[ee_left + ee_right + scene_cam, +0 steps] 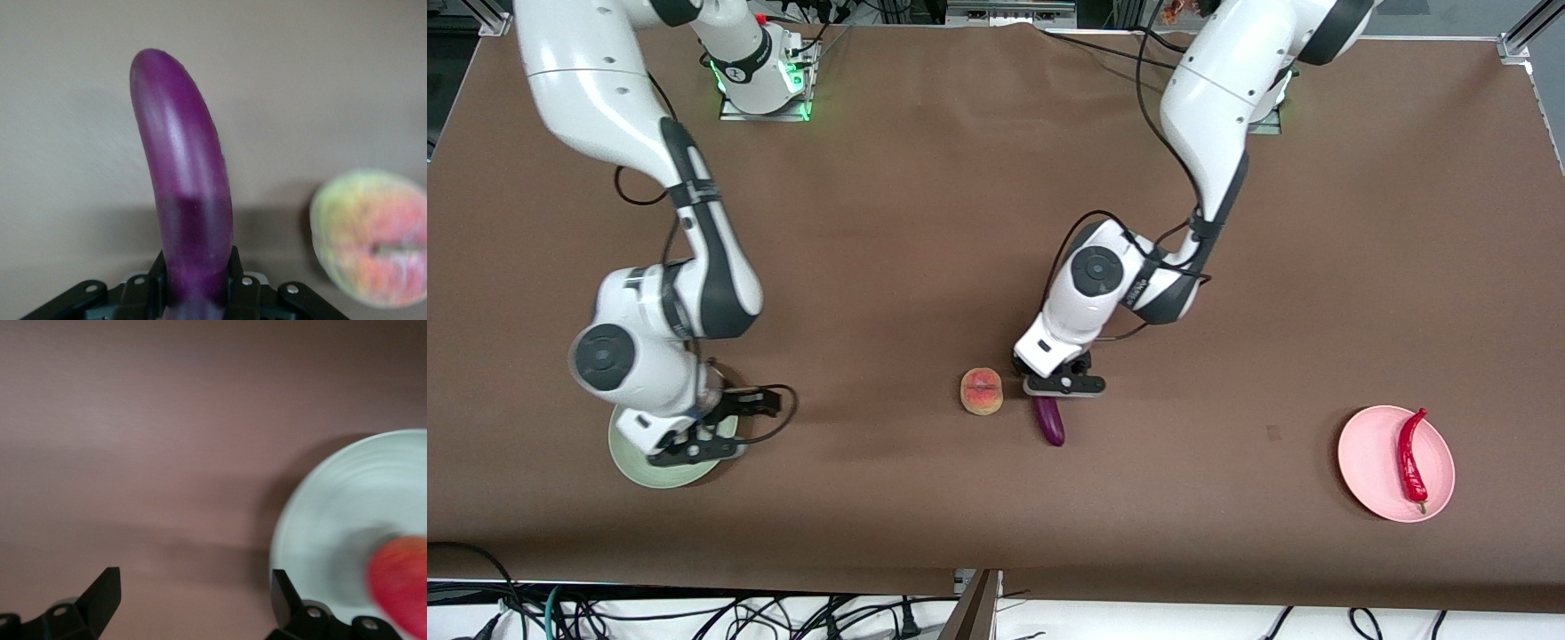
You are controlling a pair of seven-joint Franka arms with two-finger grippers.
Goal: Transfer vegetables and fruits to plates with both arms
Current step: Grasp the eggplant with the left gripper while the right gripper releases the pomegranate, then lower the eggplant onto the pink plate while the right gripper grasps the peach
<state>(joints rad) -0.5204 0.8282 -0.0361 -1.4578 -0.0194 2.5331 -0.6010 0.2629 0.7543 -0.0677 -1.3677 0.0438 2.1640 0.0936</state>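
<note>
The left gripper [1060, 388] stands low over the middle of the brown matte surface [925, 222]. Its black fingers [233, 267] are narrowed on the stem end of the long glossy purple eggplant [1050, 421]; the left wrist view shows the eggplant [183, 180] clamped between the two fingers and curving out past their tips. Whether the eggplant rests on the surface or is just lifted cannot be told. The round yellowish-pink peach with a crease [982, 391] lies on the surface just beside those fingers, on the side toward the right arm's end, apart from the eggplant; it shows at the edge of the left wrist view [370, 237].

The right gripper [698, 442] is over the round pale mint green plate with faint rings [633, 464] at the right arm's end of the surface. In the right wrist view its black fingers [103, 593] stand wide apart with nothing between them. The plate's rim [313, 500] lies beside one fingertip, and a round red fruit [400, 580] sits on the plate just outside the fingers' gap.

The round pale pink plate [1369, 471] lies at the left arm's end, well apart from the left gripper's fingers. The thin curved red chili pepper with a green stem tip [1412, 458] lies on it.
</note>
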